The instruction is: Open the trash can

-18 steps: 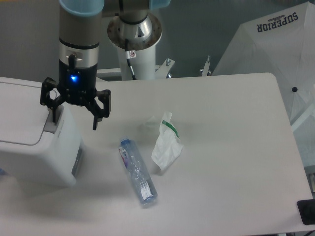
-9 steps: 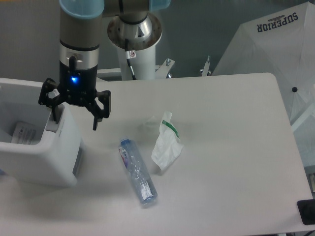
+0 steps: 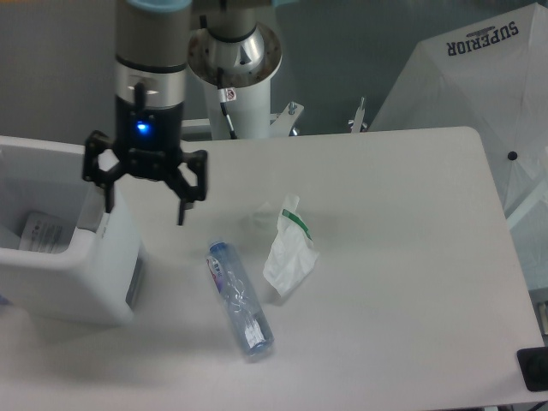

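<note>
1. The black two-finger gripper (image 3: 144, 205) hangs from the arm's silver-and-black wrist, a blue light glowing on its body, and its fingers are spread wide with nothing between them.
2. One fingertip (image 3: 110, 204) sits right at the top right edge of the large boxy white plastic trash can (image 3: 73, 274); whether it touches the plastic there, I cannot tell from here.
3. The other fingertip (image 3: 181, 216) points down over bare table (image 3: 411, 257), well clear of anything.
4. The trash can sits below and to the left of the gripper, at the table's left edge, running out of view on that side.
5. Its top is open: you look straight down into the hollow, and a piece of white paper (image 3: 43, 233) with some print on it lies inside.
6. Down and to the right of the gripper, a clear plastic bottle with a blue label (image 3: 240, 297) lies on its side, apart from the bin.
7. Just beside the bottle, further right of the gripper, a crumpled white wrapper with a green stripe (image 3: 289, 248) rests on the tabletop.
8. Behind the gripper, the arm's white base column (image 3: 242, 104) stands at the table's far edge.
9. Far off to the right of the gripper, a white umbrella printed with the word SUPERIOR (image 3: 479, 77) fills the corner.
</note>
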Controlling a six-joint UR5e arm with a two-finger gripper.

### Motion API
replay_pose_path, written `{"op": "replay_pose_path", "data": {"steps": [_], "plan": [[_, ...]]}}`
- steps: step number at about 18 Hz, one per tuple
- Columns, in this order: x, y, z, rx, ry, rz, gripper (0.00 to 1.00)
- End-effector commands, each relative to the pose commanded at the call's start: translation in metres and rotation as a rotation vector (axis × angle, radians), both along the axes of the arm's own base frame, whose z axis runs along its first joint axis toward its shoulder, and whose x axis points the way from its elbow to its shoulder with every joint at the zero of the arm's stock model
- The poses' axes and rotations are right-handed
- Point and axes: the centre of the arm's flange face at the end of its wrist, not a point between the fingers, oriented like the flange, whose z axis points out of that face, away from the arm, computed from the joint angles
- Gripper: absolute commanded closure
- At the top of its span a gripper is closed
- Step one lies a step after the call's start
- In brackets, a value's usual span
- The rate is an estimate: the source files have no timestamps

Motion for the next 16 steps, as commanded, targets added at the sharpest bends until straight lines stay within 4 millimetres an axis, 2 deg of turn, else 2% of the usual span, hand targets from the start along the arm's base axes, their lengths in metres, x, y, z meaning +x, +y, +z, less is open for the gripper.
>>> {"op": "replay_pose_path", "data": {"steps": [4, 8, 11, 16], "plan": [[-0.071, -0.028, -0.022, -0.047, 0.051, -0.015, 0.0], [-0.134, -0.052, -0.057, -0.096, 0.036, 0.011, 0.0], [-0.162, -0.058, -0.086, -0.136, 0.04, -0.037, 0.0], [-0.195, -0.084, -0.112, -0.205, 0.082, -0.127, 0.0]]}}
